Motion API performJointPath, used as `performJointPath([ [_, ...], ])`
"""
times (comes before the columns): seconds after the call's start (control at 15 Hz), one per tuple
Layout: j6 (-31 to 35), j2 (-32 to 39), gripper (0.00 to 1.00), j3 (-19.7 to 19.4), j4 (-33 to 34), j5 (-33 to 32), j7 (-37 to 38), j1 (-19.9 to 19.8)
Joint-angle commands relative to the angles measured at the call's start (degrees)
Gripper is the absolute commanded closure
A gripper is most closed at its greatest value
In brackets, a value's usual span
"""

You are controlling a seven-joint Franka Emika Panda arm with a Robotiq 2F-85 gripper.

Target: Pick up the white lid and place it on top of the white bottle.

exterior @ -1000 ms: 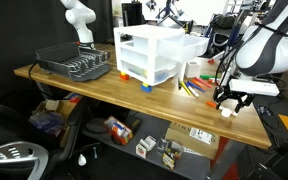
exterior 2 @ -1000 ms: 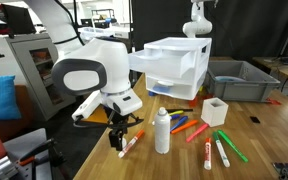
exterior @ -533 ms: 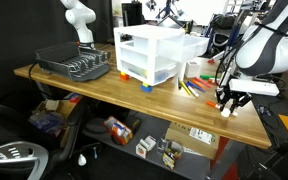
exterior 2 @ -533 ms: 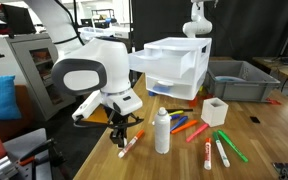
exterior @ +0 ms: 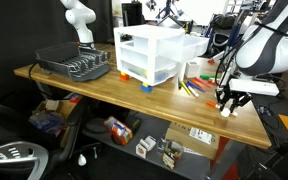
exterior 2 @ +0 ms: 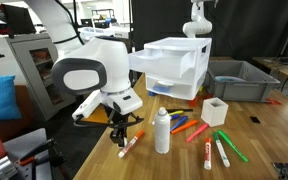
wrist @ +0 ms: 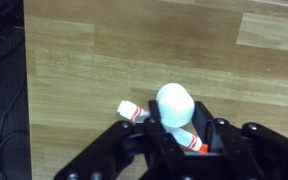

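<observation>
The white lid (wrist: 174, 103) is a small rounded white cap sitting between my gripper's (wrist: 177, 107) two black fingers, which are closed against its sides, in the wrist view. It is just above a white marker with red bands (wrist: 132, 111) that lies on the wooden table. In both exterior views my gripper (exterior 2: 122, 140) (exterior: 226, 103) hangs low over the table near its edge. The white bottle (exterior 2: 162, 132) stands upright and uncapped a short way to the side of the gripper. I cannot make out the bottle in the wrist view.
A white drawer unit (exterior 2: 174, 65) (exterior: 149, 55) stands behind the bottle. Several coloured markers (exterior 2: 192, 128) and a white square cup (exterior 2: 215, 110) lie beyond the bottle. A grey bin (exterior 2: 239, 80) and a black dish rack (exterior: 74, 65) are further off. The table edge (exterior 2: 94, 160) is close to the gripper.
The gripper has shifted very slightly lower since the oldest frame. The bottle and the markers have not moved.
</observation>
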Motion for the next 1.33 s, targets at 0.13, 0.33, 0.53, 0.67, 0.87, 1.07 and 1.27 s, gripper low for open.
performJointPath([
  [0.13, -2.1, -4.0, 0.87, 0.3, -1.6, -1.1, -0.4, 0.3],
  [0.33, -2.9, -5.9, 0.87, 0.6, -2.1, -1.7, -0.4, 0.4],
  [0.53, -4.2, -8.0, 0.87, 0.0, -2.3, -3.6, 0.1, 0.8],
  [0.67, -5.6, -9.6, 0.87, -0.7, -2.1, -5.8, 0.7, 0.8],
  [0.87, -10.3, -12.4, 0.87, -0.5, -1.2, -7.9, 0.3, -0.4],
  [1.07, -14.2, -15.1, 0.87, 0.2, 0.0, -8.9, -0.1, -1.6],
  [1.27, -18.3, -17.5, 0.87, 0.6, 1.3, -9.7, -0.6, -2.7],
])
